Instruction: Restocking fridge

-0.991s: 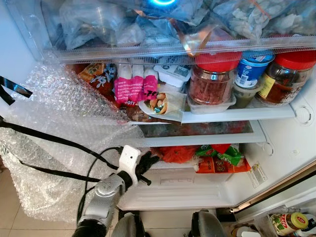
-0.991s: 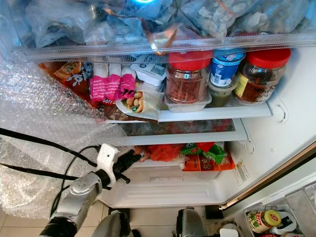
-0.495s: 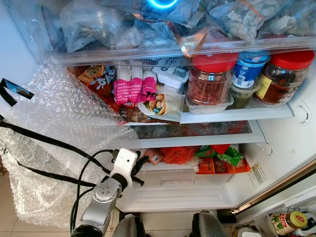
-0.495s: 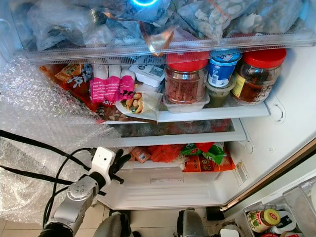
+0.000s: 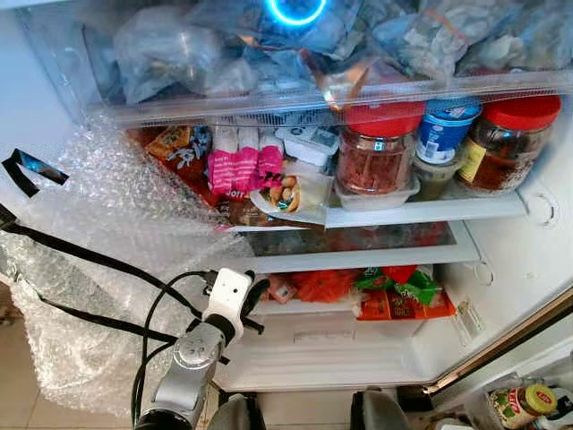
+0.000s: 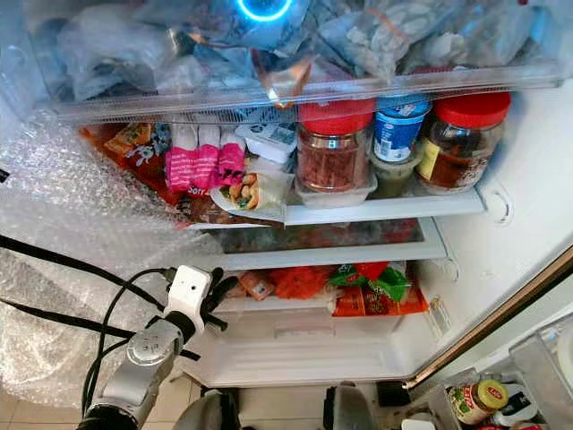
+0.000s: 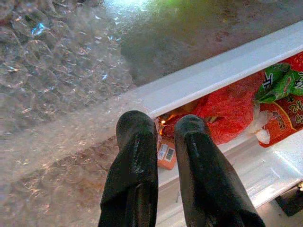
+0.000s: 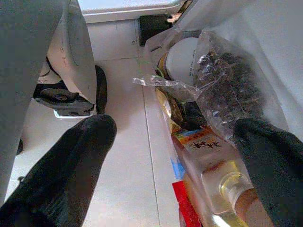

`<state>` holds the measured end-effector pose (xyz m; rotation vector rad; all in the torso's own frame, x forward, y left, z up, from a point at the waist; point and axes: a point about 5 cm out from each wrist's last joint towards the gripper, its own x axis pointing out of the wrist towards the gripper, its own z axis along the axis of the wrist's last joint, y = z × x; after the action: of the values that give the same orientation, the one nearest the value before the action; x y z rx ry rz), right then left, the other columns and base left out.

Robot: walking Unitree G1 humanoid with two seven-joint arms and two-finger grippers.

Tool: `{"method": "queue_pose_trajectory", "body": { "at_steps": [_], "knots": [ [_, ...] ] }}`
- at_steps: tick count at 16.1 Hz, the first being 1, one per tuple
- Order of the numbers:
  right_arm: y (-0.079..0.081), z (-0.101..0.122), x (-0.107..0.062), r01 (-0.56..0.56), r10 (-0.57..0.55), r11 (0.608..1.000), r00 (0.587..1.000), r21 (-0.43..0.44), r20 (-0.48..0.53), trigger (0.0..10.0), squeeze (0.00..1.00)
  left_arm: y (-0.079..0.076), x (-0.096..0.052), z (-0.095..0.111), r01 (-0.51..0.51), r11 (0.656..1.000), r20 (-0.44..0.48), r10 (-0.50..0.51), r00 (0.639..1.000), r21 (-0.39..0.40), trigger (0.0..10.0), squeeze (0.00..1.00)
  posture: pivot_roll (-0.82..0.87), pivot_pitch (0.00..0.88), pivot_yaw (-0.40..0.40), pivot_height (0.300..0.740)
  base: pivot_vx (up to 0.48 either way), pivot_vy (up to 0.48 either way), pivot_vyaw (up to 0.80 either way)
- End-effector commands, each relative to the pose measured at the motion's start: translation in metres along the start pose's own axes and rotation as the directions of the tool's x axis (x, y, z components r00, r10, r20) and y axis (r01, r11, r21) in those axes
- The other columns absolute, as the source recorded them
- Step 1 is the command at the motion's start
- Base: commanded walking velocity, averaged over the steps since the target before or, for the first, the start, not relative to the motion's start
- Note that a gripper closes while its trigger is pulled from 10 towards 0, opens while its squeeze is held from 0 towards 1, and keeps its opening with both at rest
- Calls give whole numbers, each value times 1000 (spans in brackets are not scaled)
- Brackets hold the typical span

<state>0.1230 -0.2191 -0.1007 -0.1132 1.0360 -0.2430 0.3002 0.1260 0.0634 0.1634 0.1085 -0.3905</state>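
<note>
Left gripper (image 5: 253,300) at the fridge's lower drawer (image 5: 358,336), left end, fingers nearly together, holding nothing. Right gripper (image 8: 180,156) spread wide above floor-level groceries (image 8: 208,156).

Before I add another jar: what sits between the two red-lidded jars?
In the left eye view, a blue-lidded tub stacked on a greenish container.

The fridge interior is brightly and evenly lit, and a ring light (image 5: 295,9) glares blue-white at the top of the head views. The bubble wrap (image 5: 107,224) sparkles with small highlights. Straight shelf edges bow slightly toward the frame borders. In the left wrist view the black fingers (image 7: 137,165) shine and the far background is soft; the right wrist view is daylit, its near fingers (image 8: 61,170) blurred.
</note>
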Motion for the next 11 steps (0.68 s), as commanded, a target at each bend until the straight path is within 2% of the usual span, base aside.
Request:
{"method": "queue_pose_trajectory", "body": {
  "at_steps": [1, 3, 11],
  "knots": [
    [23, -6, -3, -75, 75, 997, 997, -2, -20, 10000, 0, 2, -4, -5, -17, 1000, -13, 16, 1000, -13, 10000, 0, -51, 126, 96, 644, 0, 0, 0],
    [23, -5, -3, -74, 74, 997, 997, -1, -19, 10000, 0, 4, -4, -5, -22, 1000, -15, 22, 1000, -11, 10000, 0, -50, 135, 95, 644, 0, 0, 0],
    [24, -3, -2, -72, 72, 997, 997, -1, -17, 10000, 0, 2, -3, -3, 1, 1000, -8, -2, 1000, -22, 10000, 0, -47, 149, 93, 644, -311, 0, 0]
  ]
}}
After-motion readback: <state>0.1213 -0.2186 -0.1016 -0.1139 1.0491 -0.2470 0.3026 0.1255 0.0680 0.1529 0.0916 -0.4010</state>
